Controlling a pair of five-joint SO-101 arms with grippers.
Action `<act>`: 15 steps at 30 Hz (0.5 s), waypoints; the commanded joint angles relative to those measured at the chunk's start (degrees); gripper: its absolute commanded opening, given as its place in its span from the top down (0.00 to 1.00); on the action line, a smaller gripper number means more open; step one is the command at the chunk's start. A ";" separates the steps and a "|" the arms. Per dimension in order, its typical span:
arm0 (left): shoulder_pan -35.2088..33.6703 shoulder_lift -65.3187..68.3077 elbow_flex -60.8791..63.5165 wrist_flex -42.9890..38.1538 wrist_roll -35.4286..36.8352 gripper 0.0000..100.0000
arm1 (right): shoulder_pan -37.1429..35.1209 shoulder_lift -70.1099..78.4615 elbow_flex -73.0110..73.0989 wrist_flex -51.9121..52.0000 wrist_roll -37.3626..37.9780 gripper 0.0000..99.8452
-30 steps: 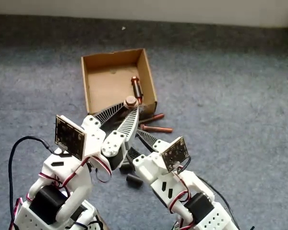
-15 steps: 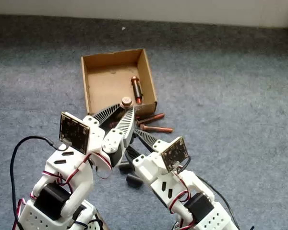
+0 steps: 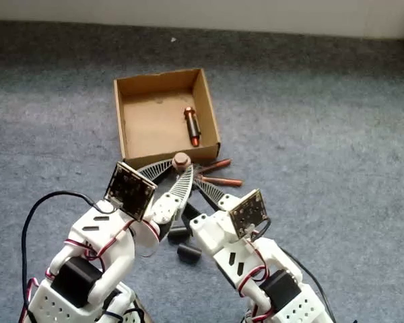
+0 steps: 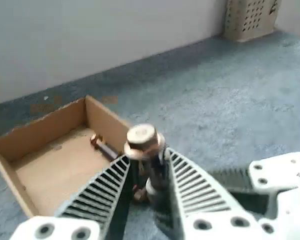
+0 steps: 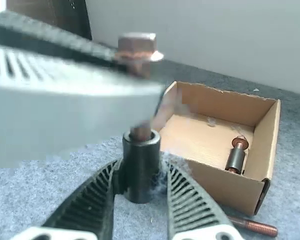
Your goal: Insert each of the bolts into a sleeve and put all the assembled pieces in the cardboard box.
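Now L gripper [image 4: 147, 156] letting go of bolt [image 4: 141, 138], head up. R gripper [image 5: 140, 171] pinches upright sleeve [image 5: 140, 152], bolt tip at its mouth.

The bolt [image 4: 141, 137] being let go by the left hand [image 4: 147, 159] is seen as copper-toned metal with a dull sheen on its head. The sleeve [image 5: 140, 150] gripped by the right hand [image 5: 139, 171] looks black, smooth and matt. Both hands are formed of plastic, with ribbed fingers [image 4: 195, 185]. Beyond them, the cardboard box [image 3: 211, 114] is matt brown paperboard, and the floor [image 3: 323, 134] is covered in rough grey-blue carpet.
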 commanded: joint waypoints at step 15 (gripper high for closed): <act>-34.68 0.04 -6.81 21.54 -8.53 0.78 | 8.66 -1.36 5.05 8.40 0.70 0.99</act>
